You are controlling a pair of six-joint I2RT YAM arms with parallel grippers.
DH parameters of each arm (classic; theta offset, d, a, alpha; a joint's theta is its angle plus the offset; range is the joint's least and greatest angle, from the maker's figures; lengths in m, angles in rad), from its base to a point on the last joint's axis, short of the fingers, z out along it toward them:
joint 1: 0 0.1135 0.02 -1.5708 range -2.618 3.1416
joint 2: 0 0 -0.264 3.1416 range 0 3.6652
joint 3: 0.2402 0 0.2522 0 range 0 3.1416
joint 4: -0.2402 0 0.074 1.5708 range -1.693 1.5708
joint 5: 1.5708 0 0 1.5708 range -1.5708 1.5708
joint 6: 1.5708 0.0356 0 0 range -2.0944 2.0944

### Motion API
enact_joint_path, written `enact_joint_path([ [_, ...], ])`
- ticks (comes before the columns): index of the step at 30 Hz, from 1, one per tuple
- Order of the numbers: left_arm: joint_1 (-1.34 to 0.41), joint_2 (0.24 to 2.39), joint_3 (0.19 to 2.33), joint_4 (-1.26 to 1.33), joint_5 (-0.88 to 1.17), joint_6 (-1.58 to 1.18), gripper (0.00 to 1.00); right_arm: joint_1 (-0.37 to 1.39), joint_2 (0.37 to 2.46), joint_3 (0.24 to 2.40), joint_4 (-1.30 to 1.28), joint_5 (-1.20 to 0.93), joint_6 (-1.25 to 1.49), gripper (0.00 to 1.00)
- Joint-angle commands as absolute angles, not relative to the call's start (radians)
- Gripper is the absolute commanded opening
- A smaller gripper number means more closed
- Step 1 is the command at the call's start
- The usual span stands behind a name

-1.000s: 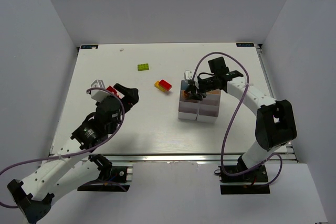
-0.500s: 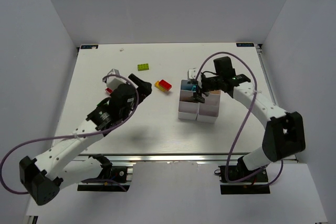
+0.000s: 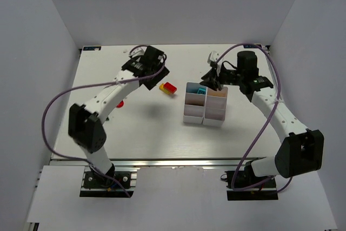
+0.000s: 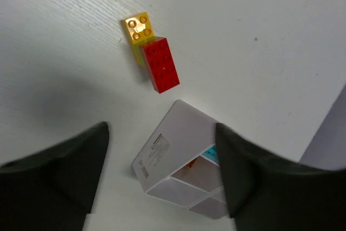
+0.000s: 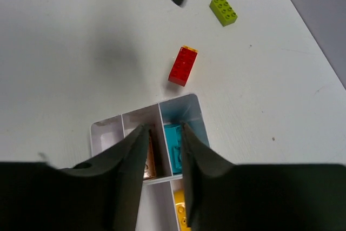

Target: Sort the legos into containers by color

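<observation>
- Legos lay partly on the table (image 3: 151, 128) and partly in the containers (image 3: 204, 120), a white block of small bins right of the table's centre.
- On the open table, a red brick (image 4: 159, 64) lay with a yellow brick (image 4: 138, 25) touching one of its ends. The pair sat near the containers' left side but apart from them.
- A lime brick (image 5: 224, 11) lay alone, farther out than the red brick and well apart from the bins.
- A small red piece (image 3: 119, 103) lay on the left part of the table, with a green piece near it. Its shape was too small to make out.
- In the bins, a cyan brick (image 5: 174, 147) lay in a corner bin on the far side. An orange brick (image 5: 151, 160) lay in the bin beside it. A second yellow brick (image 5: 181, 209) showed in the next bin toward the wrist camera.
- The left gripper (image 4: 162, 128) hung above the table just beside the red and yellow pair. Its fingers stood wide apart with nothing between them.
- The right gripper (image 5: 162, 128) hung over the far edge of the containers, above the wall between the cyan and yellow bins. Its fingers were drawn close, leaving a narrow gap, and no brick was visible in that gap.
</observation>
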State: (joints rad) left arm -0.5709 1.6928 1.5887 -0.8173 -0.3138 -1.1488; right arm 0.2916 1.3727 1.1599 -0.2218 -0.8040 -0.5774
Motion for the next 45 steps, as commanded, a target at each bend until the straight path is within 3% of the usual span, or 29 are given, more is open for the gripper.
enact_joint_path([
  [1,-0.56,1.802,1.706,-0.999,-0.221,-1.117,0.96,0.287,1.321,1.125,-0.186,-0.836,-0.502,0.39],
  [12,-0.531,1.962,1.766,-0.888,-0.129,-1.124,0.98,0.244,1.295,1.095,-0.144,-0.821,-0.446,0.43],
  [34,-0.525,2.238,2.022,-0.982,-0.193,-1.1,0.85,0.216,1.298,1.06,-0.114,-0.839,-0.402,0.43],
  [40,-0.522,2.276,2.034,-0.983,-0.215,-1.098,0.78,0.216,1.292,1.051,-0.11,-0.836,-0.402,0.43],
  [45,-0.518,2.289,2.048,-0.976,-0.232,-1.097,0.65,0.215,1.292,1.048,-0.113,-0.838,-0.4,0.43],
])
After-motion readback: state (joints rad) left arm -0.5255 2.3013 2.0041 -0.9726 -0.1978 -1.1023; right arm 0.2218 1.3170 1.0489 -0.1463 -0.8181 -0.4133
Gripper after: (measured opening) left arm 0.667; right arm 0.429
